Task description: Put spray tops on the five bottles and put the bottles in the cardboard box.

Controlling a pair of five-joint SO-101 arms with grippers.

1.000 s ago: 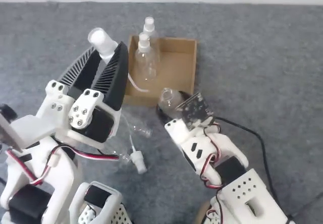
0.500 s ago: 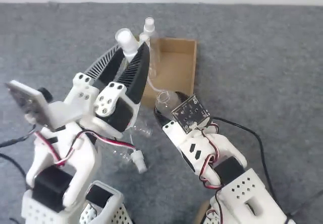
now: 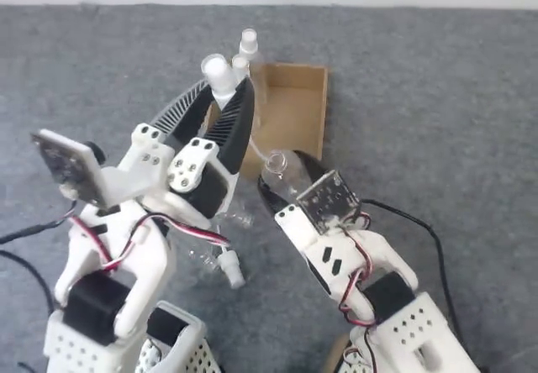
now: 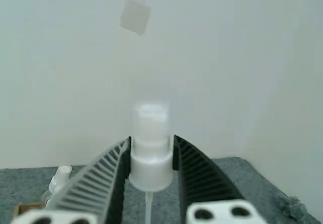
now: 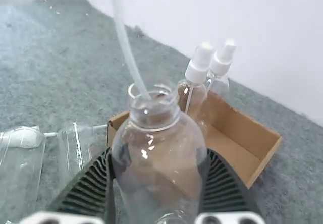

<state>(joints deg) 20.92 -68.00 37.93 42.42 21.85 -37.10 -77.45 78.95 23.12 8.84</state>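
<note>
My left gripper (image 3: 220, 92) is shut on a white spray top (image 3: 216, 70), held high over the box's near-left corner. In the left wrist view the spray top (image 4: 151, 156) stands upright between the ribbed fingers (image 4: 108, 176). Its thin tube (image 5: 126, 45) hangs down into the neck of a clear open bottle (image 5: 156, 151). My right gripper (image 3: 282, 178) is shut on that bottle (image 3: 279, 165), held upright just in front of the cardboard box (image 3: 303, 117). Two capped bottles (image 5: 202, 80) stand in the box's left part.
Clear uncapped bottles (image 3: 232, 215) lie on the grey carpet between the arms, with a loose spray top (image 3: 229, 267) near them. In the right wrist view these lying bottles (image 5: 74, 141) are beside the box (image 5: 250, 146). Cables trail right of the right arm.
My left arm has swung right and forward with the spray top, bringing its tube over and into the neck of the bottle held by my right gripper. The right arm shifted only slightly.
</note>
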